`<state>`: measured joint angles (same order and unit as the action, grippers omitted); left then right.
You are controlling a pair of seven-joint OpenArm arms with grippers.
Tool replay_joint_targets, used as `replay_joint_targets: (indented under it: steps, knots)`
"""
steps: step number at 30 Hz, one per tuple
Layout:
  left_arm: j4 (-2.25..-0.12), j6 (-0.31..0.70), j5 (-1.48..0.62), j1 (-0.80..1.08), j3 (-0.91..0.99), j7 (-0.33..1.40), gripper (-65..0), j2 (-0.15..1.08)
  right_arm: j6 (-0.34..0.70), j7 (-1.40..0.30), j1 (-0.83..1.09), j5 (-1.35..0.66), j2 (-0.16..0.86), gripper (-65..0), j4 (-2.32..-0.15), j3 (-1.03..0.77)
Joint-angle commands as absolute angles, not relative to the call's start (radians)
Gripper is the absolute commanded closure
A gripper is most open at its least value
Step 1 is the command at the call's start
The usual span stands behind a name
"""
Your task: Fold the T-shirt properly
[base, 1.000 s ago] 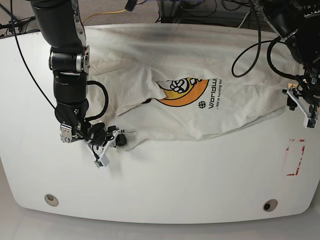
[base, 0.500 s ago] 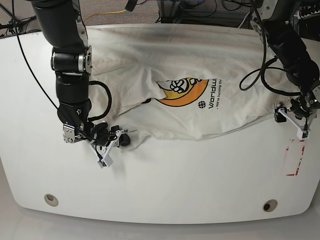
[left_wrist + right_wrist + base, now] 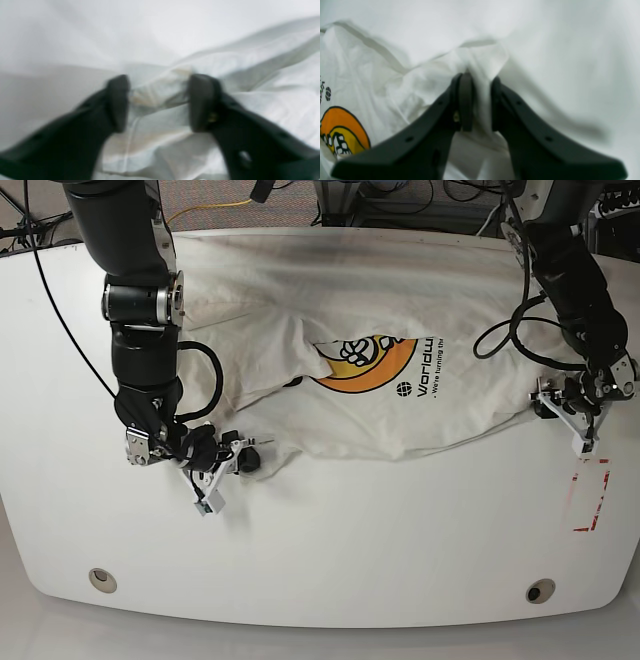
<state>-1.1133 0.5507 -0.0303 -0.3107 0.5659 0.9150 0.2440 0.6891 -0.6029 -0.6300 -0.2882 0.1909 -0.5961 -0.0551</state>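
Observation:
The cream T-shirt (image 3: 330,300) lies spread and wrinkled across the back half of the white table (image 3: 330,550), its orange round graphic (image 3: 365,360) facing up. My right gripper (image 3: 243,460) is shut on the shirt's front-left edge; in the right wrist view (image 3: 481,100) a fold of cloth (image 3: 482,57) is pinched between the jaws, and the graphic (image 3: 342,130) shows at the left. My left gripper (image 3: 553,406) is at the shirt's right corner. In the blurred left wrist view (image 3: 158,100) it is open, its jaws straddling a raised fold of cloth (image 3: 155,92). The small badge is in view.
A red-outlined rectangle (image 3: 590,495) is marked on the table near its right edge. Two round holes (image 3: 102,579) (image 3: 541,590) sit near the front edge. Cables (image 3: 500,330) hang from the left arm above the shirt.
My left gripper has moved down over the shirt's right corner. My right gripper has stayed put, holding the cloth.

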Motion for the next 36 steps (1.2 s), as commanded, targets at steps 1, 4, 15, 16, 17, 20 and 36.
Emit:
replay_joint_targets:
  steps: [1,4,15,16,17,20,36]
  knots:
    - [-1.124,0.555,-0.036,-0.329,0.564,0.881,-20.7,0.262,0.698,-0.588,-0.661,-0.300,0.200,-10.9,-0.611,-0.059]
    - [-1.127,0.553,-0.033,-0.329,0.564,0.826,-7.1,0.262,0.698,-0.590,-0.661,-0.300,0.200,-9.2,-0.616,-0.056]
    - [-1.340,0.555,-0.035,-0.323,0.513,0.812,-1.7,0.265,0.698,-0.688,-0.602,-0.294,0.200,0.0,-0.886,-0.053]
    - [-1.356,0.555,-0.035,-0.326,0.513,0.812,-1.7,0.265,0.698,-0.696,-0.602,-0.294,0.200,0.0,-0.903,-0.053]
    - [-1.372,0.555,-0.035,-0.329,0.512,0.814,-1.7,0.265,0.698,-0.707,-0.602,-0.294,0.200,0.0,-0.928,-0.053]
    - [-1.405,0.553,-0.031,-0.334,0.510,0.814,-1.7,0.266,0.698,-0.733,-0.608,-0.294,0.211,0.0,-0.972,-0.053]
    - [-1.452,0.549,-0.031,-0.423,0.479,0.814,-1.7,0.285,0.698,-0.860,-0.699,-0.300,0.265,0.0,-1.082,-0.058]
